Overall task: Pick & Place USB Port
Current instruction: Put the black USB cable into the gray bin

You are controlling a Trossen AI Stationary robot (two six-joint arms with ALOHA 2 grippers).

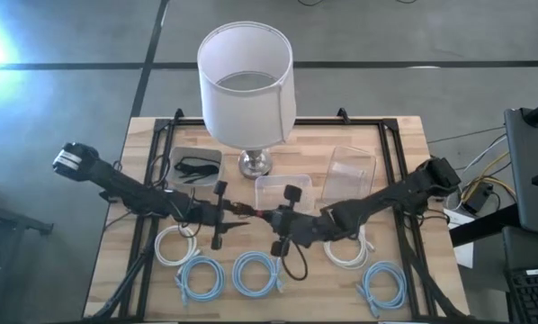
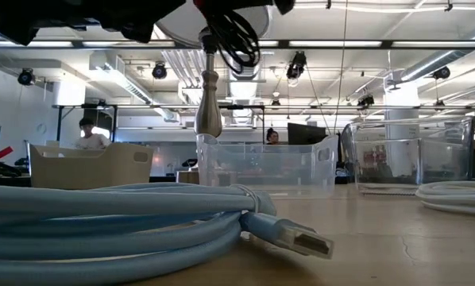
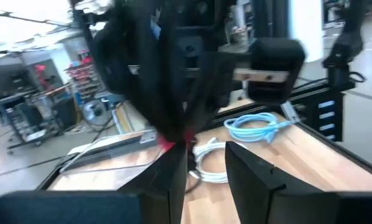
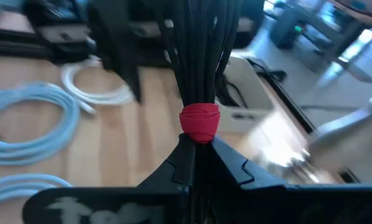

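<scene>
High, right pincer: your right pincer (image 1: 267,217) hangs mid-table, nose to nose with the left pincer (image 1: 236,211).
High, cable: the black cable (image 1: 291,264) is off the table, its bundled strands reaching from the right pincer towards the left one.
High, bin: the clear bin (image 1: 282,187) sits just past both pincers, and the lamp (image 1: 245,81) rises right behind it.
High, risk: I'd watch that cable. Carry it low and it could snag the bin wall or drag across the blue coils (image 1: 255,273).
Low, cable: you see the loop (image 2: 234,40) dangling at the top, close to the lamp stem (image 2: 208,95).
Low, risk: swing wide and the loop may hook the stem and tip the lamp.
Low, pincers: neither shows plainly here.
Left wrist, left pincer: its fingers (image 3: 248,174) stand apart, with table showing in the gap and nothing clearly between them.
Left wrist, tie: the red tie (image 3: 167,145) sits at one fingertip, off to the side of the gap.
Left wrist, risk: close now and you'd likely pinch air or graze the bundle, twisting it.
Right wrist, right pincer: it (image 4: 200,142) is clamped on the cable just under the tie (image 4: 199,123).
Right wrist, risk: that's a narrow hold on slick strands. A tug from the other arm could slide the bundle out.
</scene>
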